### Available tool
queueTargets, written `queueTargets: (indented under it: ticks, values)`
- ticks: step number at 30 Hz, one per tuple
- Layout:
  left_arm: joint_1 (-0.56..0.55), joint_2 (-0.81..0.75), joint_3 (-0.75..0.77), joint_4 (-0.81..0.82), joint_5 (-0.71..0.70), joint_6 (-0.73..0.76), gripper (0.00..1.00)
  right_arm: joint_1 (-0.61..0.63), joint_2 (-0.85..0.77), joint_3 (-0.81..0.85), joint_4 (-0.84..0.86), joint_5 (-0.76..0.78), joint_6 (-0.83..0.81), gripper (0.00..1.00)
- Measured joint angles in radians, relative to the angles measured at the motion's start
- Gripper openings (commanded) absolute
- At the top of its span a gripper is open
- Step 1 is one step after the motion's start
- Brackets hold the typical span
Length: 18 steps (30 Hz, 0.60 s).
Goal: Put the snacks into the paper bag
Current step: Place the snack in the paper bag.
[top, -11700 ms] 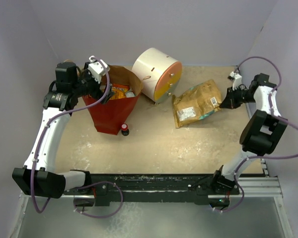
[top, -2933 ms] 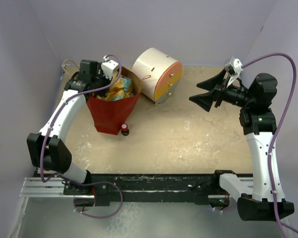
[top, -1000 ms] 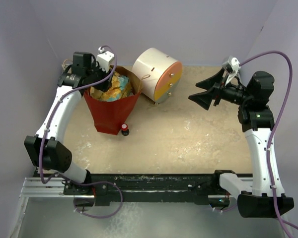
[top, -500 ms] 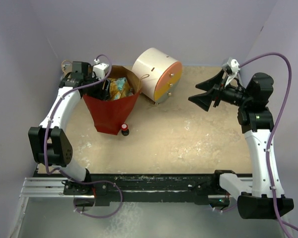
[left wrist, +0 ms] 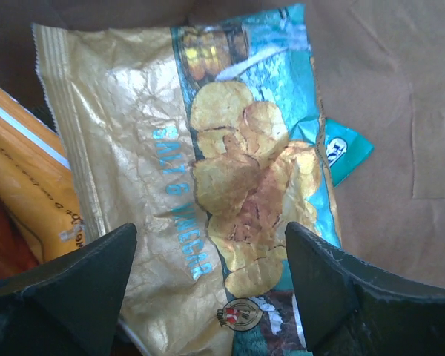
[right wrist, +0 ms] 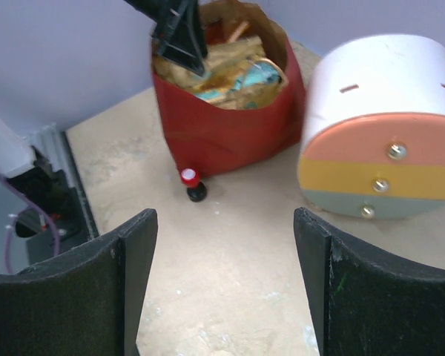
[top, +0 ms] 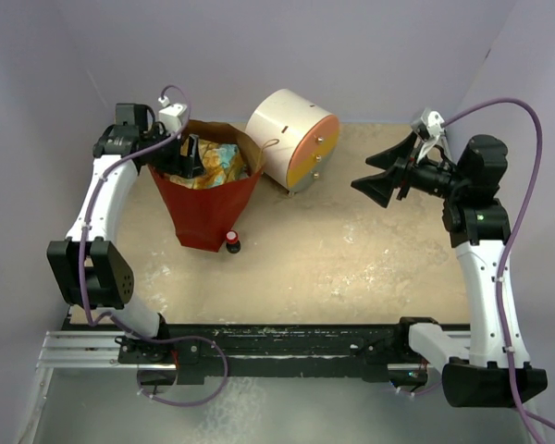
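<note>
Left wrist view puts your left gripper (left wrist: 209,230) just above the gold-and-teal snack packet (left wrist: 208,133), jaws spread and holding nothing. The packet lies beside an orange packet (left wrist: 26,185) inside the paper bag (top: 203,208), so that drop looks done. Your left arm bends over the bag's mouth. Your right gripper (top: 376,180) hangs released and empty above the desk (top: 333,268), well apart.
</note>
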Motion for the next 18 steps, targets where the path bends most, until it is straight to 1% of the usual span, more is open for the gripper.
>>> queueTargets:
  ticks: [4,8,10,14,16,18]
  values:
    - [0.002,-0.012,0.042,-0.007,-0.019,0.002,0.89,0.0,0.027,0.031,-0.08,0.063,-0.068,0.77]
    - [0.002,-0.059,0.044,0.003,-0.061,0.003,0.93,0.0,0.068,0.053,-0.157,0.185,-0.137,0.79]
    - [0.003,-0.092,0.044,0.02,-0.077,0.002,0.94,0.0,0.092,0.058,-0.189,0.245,-0.16,0.82]
    - [0.01,-0.172,0.017,0.092,-0.102,-0.002,0.99,0.0,0.148,0.068,-0.247,0.388,-0.193,0.93]
    - [0.014,-0.219,-0.012,0.133,-0.119,-0.006,0.99,0.0,0.165,0.068,-0.264,0.457,-0.202,0.99]
    - [0.016,-0.269,-0.048,0.179,-0.147,-0.009,0.99,0.0,0.169,0.068,-0.271,0.524,-0.208,1.0]
